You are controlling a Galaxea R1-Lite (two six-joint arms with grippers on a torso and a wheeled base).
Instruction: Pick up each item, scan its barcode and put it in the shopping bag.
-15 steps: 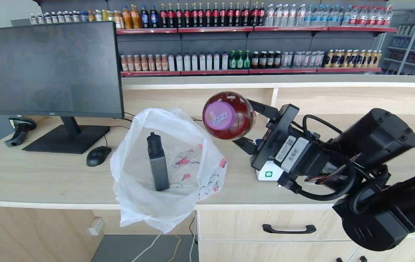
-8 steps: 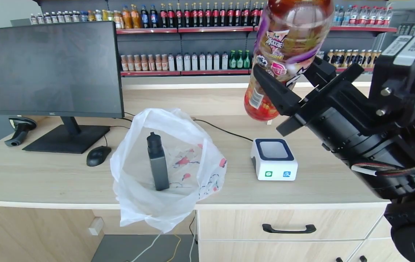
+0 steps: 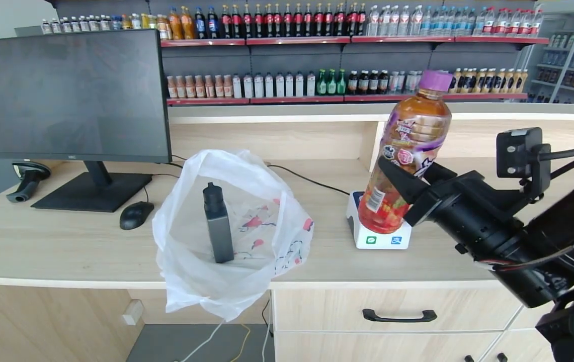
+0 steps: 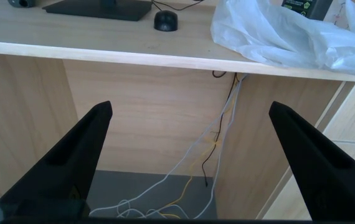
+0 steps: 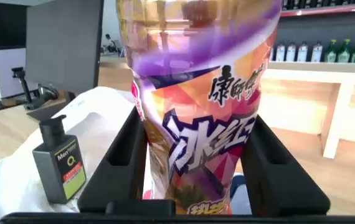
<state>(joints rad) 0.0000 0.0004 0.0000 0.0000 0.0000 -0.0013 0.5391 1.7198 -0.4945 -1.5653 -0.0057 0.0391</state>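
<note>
Jaws of right gripper (image 3: 415, 181) closed around lower half of purple-capped clear plastic tea bottle (image 3: 410, 146), amber drink inside, purple label. Bottle upright, leaning slightly, base over white box-shaped barcode scanner (image 3: 378, 240) on right part of light wooden counter (image 3: 65, 246); touching or just above, cannot tell. Left of scanner, translucent white plastic shopping bag (image 3: 186, 271) gapes open, dark grey pump bottle (image 3: 218, 226) standing inside. Left gripper (image 4: 190, 155) spread wide, empty, low before counter's near front.

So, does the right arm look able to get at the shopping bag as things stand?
Probably yes: the right gripper holds the tea bottle over the scanner, and the shopping bag sits open beside it, with nothing standing between them.
</note>
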